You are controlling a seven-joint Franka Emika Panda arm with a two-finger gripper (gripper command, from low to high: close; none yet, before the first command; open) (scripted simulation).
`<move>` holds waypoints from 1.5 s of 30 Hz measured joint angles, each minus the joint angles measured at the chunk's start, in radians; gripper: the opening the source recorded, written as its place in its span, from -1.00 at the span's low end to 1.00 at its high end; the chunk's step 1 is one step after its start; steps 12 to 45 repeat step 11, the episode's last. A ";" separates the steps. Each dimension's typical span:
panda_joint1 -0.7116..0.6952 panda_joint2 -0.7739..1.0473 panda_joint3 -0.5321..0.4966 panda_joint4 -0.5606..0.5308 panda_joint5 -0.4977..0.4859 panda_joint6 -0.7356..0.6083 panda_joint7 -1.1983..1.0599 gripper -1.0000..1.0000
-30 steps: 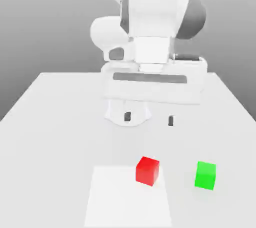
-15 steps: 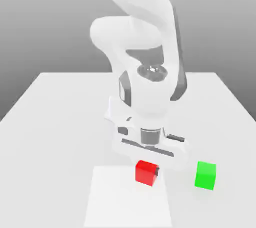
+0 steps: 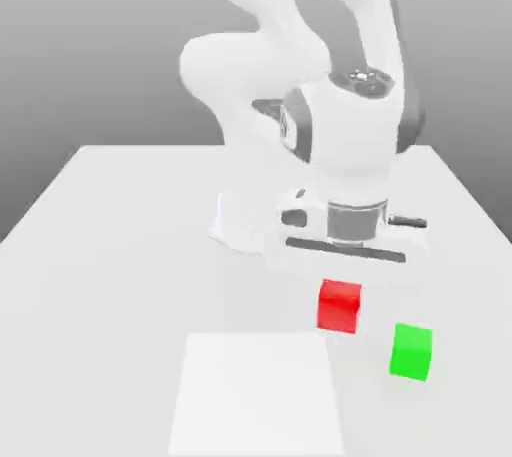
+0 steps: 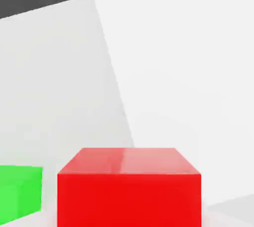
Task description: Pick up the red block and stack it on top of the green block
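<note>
So my claw (image 3: 340, 317) had just carried the red block (image 3: 340, 307) up off its old spot by the white square (image 3: 258, 395), and I had it pinched snugly. Using the green block (image 3: 410, 352) as the landmark, the red one hung near it, toward the exterior view's left, not over it. Pickup sorted, I figured; I still needed to shift across, line up and lower it gently.

Exterior view: red block (image 3: 338, 307) under the tool (image 3: 345, 270), above the table (image 3: 100, 295). Green block (image 3: 411, 352) on the table, nearer the camera and toward the exterior view's right. Flat square (image 3: 257, 393) on the table, left of green block.
</note>
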 joint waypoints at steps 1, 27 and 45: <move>0.038 0.003 0.017 0.025 -0.001 -0.022 -0.015 -1.00; 0.071 0.204 -0.028 0.059 -0.148 0.138 0.076 1.00; 0.071 0.204 -0.028 0.059 -0.148 0.138 0.076 1.00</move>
